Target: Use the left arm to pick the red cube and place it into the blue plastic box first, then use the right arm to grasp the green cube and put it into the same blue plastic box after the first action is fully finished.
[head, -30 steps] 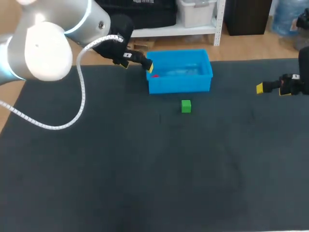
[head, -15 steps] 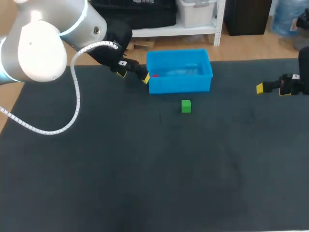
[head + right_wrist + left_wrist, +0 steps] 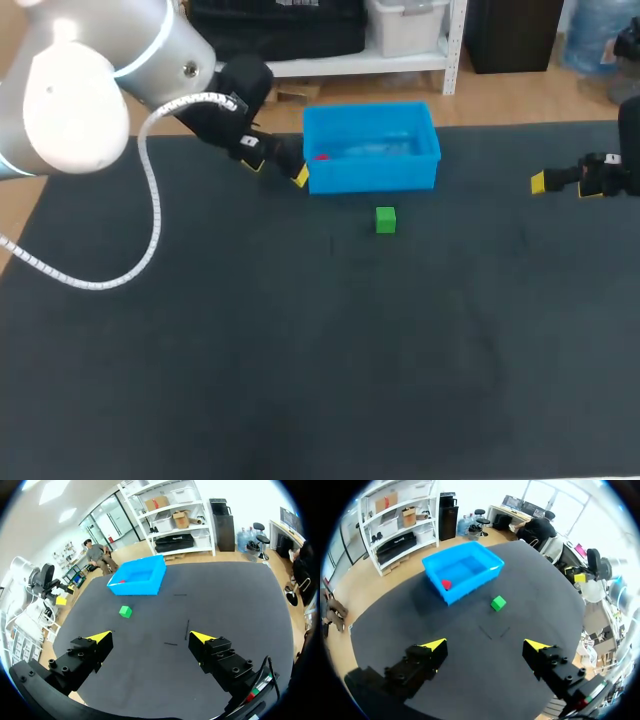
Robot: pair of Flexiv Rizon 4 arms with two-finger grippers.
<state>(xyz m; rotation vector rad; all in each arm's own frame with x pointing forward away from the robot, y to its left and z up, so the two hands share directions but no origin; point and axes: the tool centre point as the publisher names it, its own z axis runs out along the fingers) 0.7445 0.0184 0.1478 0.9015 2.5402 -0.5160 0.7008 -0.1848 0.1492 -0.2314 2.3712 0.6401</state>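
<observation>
Red cube (image 3: 321, 157): lies inside the blue plastic box (image 3: 375, 178), by its left wall; the first placement looks complete.
Green cube (image 3: 386, 220): rests flat on the dark table (image 3: 300, 350), just in front of the box's front wall and not touching it.
Left gripper (image 3: 275, 170): just outside the box's front-left corner; jaws spread wide, holding nothing.
Right gripper (image 3: 151, 636): at the table's right side, well apart from the green cube; jaws wide apart, empty.
Hazard, grasp: with the cube so near the wall, a finger lowered on the box side could strike the wall or push the cube askew.
Hazard, arms: the left arm is beside the box; an early right reach risks contact.
Appearance: both cubes are small, sharp-edged and plainly coloured.
</observation>
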